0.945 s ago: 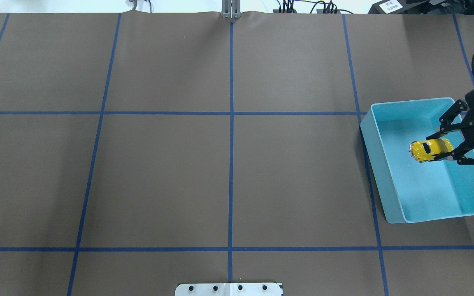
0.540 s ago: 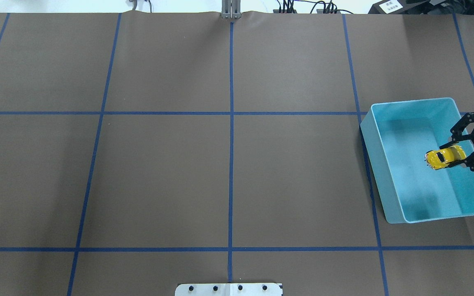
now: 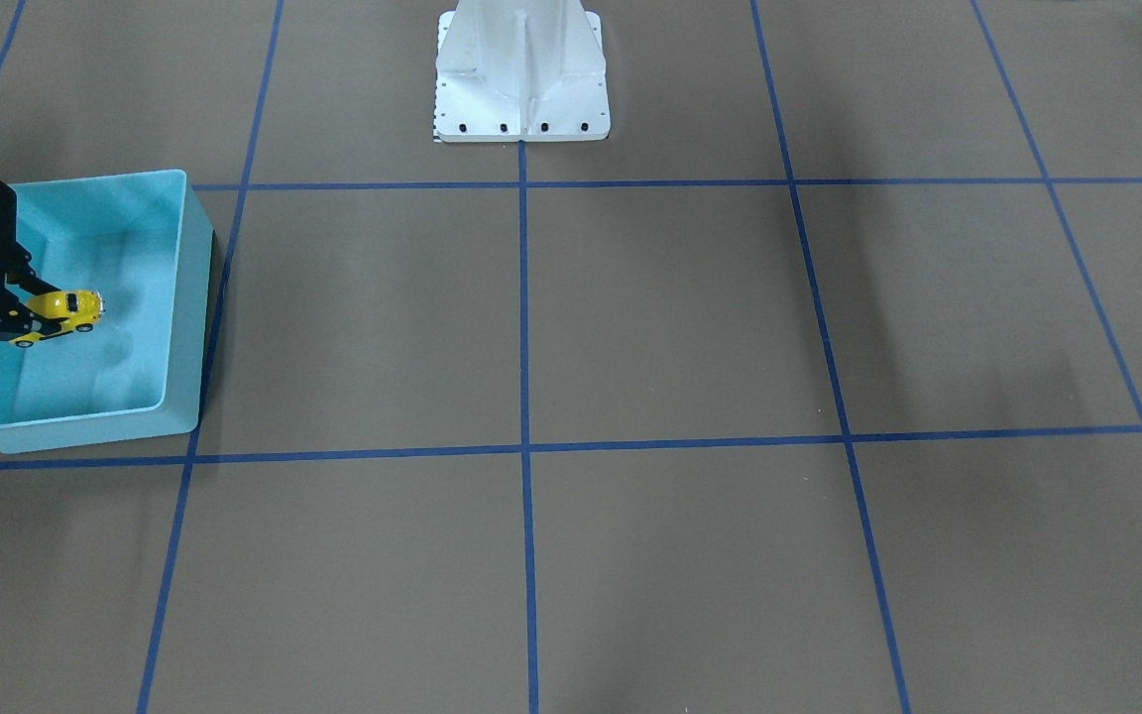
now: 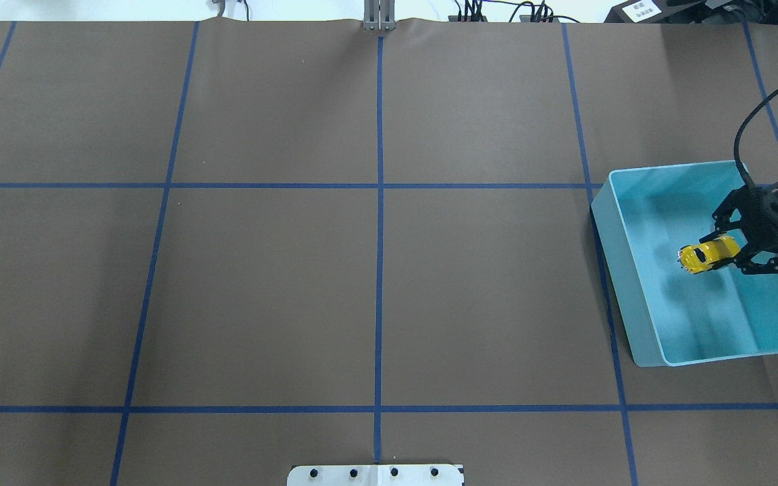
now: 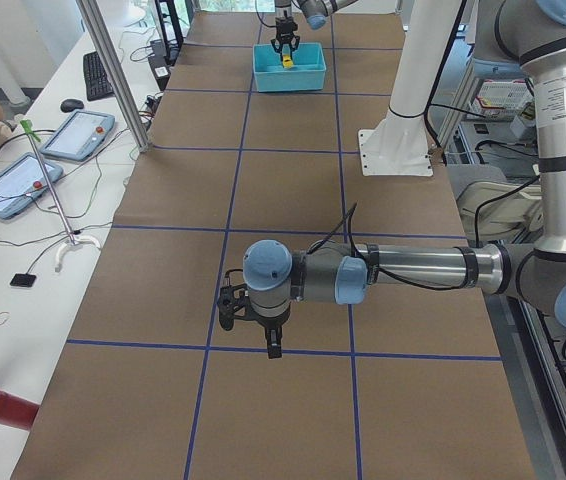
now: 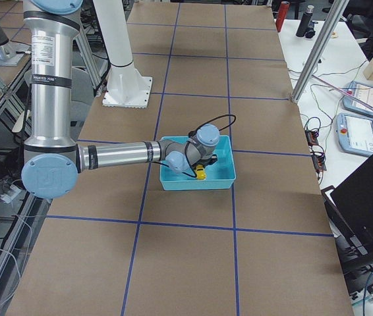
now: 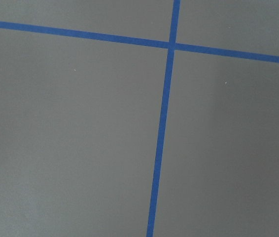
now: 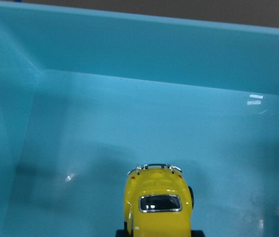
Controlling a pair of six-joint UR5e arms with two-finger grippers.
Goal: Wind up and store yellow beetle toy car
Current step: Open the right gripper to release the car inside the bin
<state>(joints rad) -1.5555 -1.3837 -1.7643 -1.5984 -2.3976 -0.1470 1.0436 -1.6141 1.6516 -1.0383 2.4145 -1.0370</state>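
Yellow beetle toy car (image 4: 699,257): likely light, rigid, and slippery given the glossy shell. Best pinched across the flanks, clear of the wheels. Right gripper (image 4: 716,253) holds it that way, fingers closed on its sides, inside the light blue bin (image 4: 622,270) at the overhead view's right edge; floor contact unclear. Versus half a second ago, car and gripper sit further left and look smaller, so probably lower. Left gripper (image 5: 263,322) hangs over the table; fingers spread wide open.

Right wrist view's bottom edge crops the yellow beetle toy car (image 8: 157,219).
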